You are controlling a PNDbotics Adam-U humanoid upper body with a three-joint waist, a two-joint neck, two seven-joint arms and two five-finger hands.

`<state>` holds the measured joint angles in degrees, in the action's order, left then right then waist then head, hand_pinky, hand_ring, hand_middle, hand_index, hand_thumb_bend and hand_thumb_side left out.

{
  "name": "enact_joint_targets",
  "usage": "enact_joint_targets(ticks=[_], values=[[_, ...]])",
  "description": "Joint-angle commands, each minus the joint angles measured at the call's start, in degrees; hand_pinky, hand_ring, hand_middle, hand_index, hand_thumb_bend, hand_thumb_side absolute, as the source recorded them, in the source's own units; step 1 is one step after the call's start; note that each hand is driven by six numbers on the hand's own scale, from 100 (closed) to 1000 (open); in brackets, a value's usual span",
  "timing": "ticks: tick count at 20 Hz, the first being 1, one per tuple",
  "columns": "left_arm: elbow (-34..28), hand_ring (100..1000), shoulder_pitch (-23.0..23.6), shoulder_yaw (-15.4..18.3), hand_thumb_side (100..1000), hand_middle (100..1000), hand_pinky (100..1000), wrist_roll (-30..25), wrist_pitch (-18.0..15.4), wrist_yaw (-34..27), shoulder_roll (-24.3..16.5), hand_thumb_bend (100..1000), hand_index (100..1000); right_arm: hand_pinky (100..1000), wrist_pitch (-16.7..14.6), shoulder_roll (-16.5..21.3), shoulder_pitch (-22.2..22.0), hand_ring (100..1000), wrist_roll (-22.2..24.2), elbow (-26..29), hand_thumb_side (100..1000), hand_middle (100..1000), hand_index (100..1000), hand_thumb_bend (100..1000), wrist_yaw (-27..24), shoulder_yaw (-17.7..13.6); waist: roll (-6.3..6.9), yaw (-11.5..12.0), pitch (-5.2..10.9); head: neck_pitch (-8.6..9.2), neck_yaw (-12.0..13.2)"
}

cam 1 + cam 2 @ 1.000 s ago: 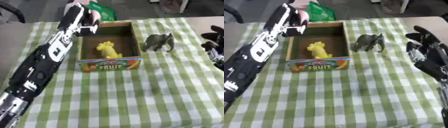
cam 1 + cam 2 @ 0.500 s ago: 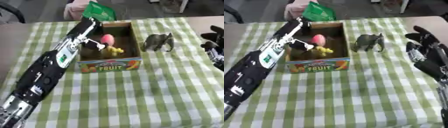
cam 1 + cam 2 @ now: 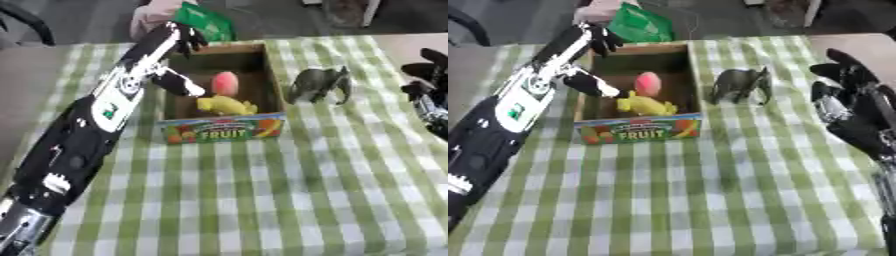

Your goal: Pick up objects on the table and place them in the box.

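Observation:
A cardboard box with a "FRUIT" label on its front stands at the table's far middle. Inside lie a yellow toy and a pink egg-shaped thing. A grey toy elephant stands on the cloth just right of the box. My left arm reaches up along the box's left wall. My left hand hangs over the far left corner, fingers relaxed and holding nothing. My right hand rests open at the right edge, fingers up, apart from the elephant.
The table carries a green and white checked cloth. A green bag lies just behind the box at the table's far edge. Grey floor shows beyond the table.
The pink thing, at my left hand one second ago, now lies in the box beside the yellow toy. My left hand has drawn back to the box's far left corner. The right hand stayed still.

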<state>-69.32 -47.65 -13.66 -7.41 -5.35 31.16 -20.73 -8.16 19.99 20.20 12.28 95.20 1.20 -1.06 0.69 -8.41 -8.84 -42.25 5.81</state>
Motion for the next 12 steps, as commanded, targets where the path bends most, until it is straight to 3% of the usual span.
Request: enact_joint_targets(ticks=[1, 4, 7, 12], values=[[-4.23, 527, 1.50, 3.09, 117, 538, 641, 1.64, 0.54, -2.66, -2.34, 809, 690, 806, -0.85, 4.35, 3.55, 913, -0.09, -0.53, 240, 788, 956, 100, 1.52, -0.47, -0.38, 0.75, 0.89, 0.40, -1.10], [-8.58, 525, 5.69, 6.78, 109, 535, 642, 4.31, -0.24, -5.38, -3.57, 808, 690, 803, -1.97, 8.19, 7.74, 910, 0.30, -3.84, 217, 789, 953, 100, 2.45, 0.65, -0.31, 1.46, 0.77, 0.69, -1.45], [-12.83, 525, 9.83, 7.23, 108, 535, 642, 6.59, -0.13, -8.00, -4.84, 808, 690, 802, -3.57, 11.04, 11.45, 909, 1.16, -7.44, 216, 789, 953, 100, 2.82, 1.86, -0.29, 1.92, 0.73, 0.75, -1.68], [-20.23, 519, 15.26, 8.33, 110, 528, 641, 7.35, 3.45, -12.54, -4.43, 810, 686, 802, -4.96, 14.57, 15.90, 926, 3.47, -12.76, 198, 799, 958, 100, 4.74, 4.11, -0.60, 3.68, 0.88, 1.02, -2.80]])
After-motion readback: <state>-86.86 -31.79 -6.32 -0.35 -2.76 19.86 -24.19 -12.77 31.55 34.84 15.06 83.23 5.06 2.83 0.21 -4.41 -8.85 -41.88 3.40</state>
